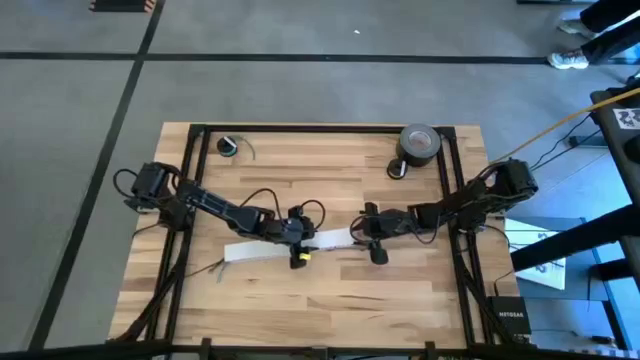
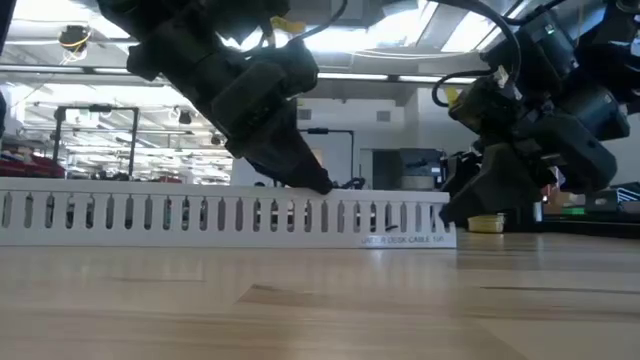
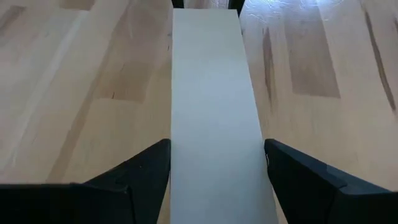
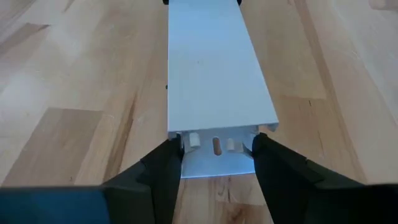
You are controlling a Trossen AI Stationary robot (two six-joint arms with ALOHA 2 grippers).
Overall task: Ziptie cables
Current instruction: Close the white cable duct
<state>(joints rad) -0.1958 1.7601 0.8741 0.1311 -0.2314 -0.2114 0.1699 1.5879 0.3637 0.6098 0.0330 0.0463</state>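
A long white slotted duct point(image 1: 285, 246) lies flat on the wooden table, running left to right. My left gripper point(image 1: 298, 244) comes down over its middle, with a finger on each long side of the flat white lid point(image 3: 214, 112). My right gripper point(image 1: 362, 241) sits at the duct's right end point(image 4: 216, 146), fingers pointing toward the table's left. The cables and the ziptie do not show plainly in any view. A short thin wire point(image 1: 215, 268) sticks out near the duct's left end. My left gripper pinches the duct across its width, one finger point(image 3: 146, 171) against each long edge point(image 3: 173, 155), slanting down from the table's left. The duct lies flat on the table. My right gripper pinches the duct's open right end point(image 4: 214, 163) between its two fingers, slanting down, from the table's right and along the duct. That end rests on the table.
A grey tape roll point(image 1: 419, 143) and a small dark ring point(image 1: 397, 169) lie at the far right. A small spool with a green wire point(image 1: 232, 146) lies at the far left. A black frame point(image 1: 320, 128) edges the table. Bare wood lies near the front edge.
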